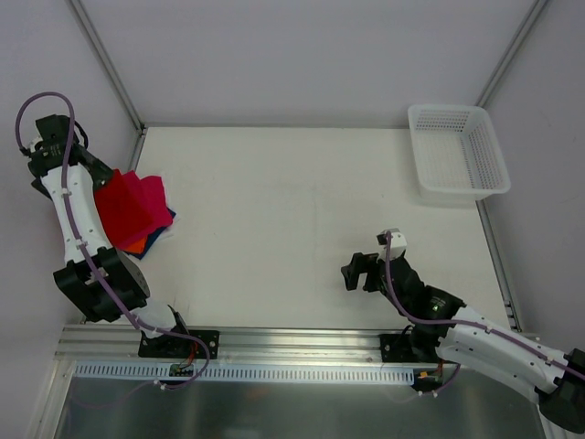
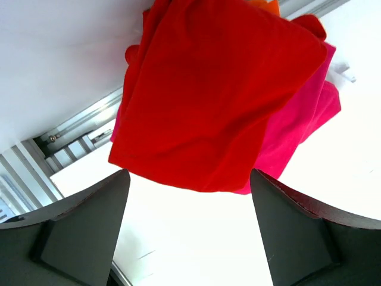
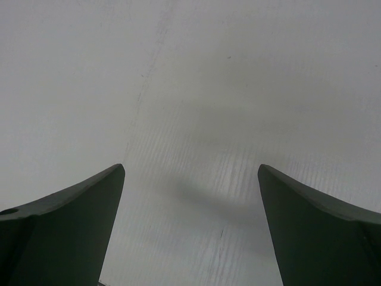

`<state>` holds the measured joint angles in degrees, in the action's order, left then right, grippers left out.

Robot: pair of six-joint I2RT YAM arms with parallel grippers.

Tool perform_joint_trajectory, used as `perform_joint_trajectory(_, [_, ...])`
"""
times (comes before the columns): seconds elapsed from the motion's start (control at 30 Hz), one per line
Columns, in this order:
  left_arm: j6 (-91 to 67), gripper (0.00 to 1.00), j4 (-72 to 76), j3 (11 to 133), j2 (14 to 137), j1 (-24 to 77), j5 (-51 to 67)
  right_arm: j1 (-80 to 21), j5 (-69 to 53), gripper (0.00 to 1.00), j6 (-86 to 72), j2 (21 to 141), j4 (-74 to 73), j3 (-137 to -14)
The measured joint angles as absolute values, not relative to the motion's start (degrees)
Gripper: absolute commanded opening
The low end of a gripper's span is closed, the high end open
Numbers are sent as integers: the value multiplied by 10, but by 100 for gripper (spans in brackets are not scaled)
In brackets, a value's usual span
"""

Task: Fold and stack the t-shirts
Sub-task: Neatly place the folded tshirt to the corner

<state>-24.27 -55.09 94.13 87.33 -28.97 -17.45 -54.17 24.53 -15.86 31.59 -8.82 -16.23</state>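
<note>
Top external view: the t-shirts [image 1: 135,208] lie stacked at the counter's [image 1: 302,210] left edge, red uppermost, apparently folded. Left fingers [image 2: 83,220] stand apart and empty beside the stack; right fingers [image 3: 65,214] apart over bare counter. Risk: the left arm [image 1: 78,215] brushing the stack could skew it.

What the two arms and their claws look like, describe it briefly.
The left arm and right arm have white shells, black joints and a thin purple cable alongside. The left claw and right claw each have two dark wedge-shaped fingers.
</note>
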Motion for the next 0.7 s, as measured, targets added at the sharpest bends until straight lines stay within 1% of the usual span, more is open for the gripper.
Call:
perform_joint_trajectory(0.07, [-244,69,-554,939,874,-289,-169,-543,245,100,-160,312,-89,-160])
perform_joint_trajectory(0.1, [-245,60,-558,938,874,-287,-166,-543,246,100,-161,309,-89,-158])
perform_joint_trajectory(0.13, [-246,36,-560,938,873,-284,-165,-543,246,99,-161,305,-90,-155])
perform_joint_trajectory(0.17, [-246,23,-562,938,871,-280,-165,-544,246,99,-162,302,-90,-153])
perform_joint_trajectory(0.23, [-245,1,-565,941,866,-268,-163,-544,246,100,-164,297,-96,-151])
perform_joint_trajectory(0.43, [-247,0,-564,951,876,-253,-164,-545,246,100,-172,294,-97,-151])
perform_joint_trajectory(0.7, [-295,0,-562,918,949,-253,-216,-547,247,99,-175,288,-104,-151])
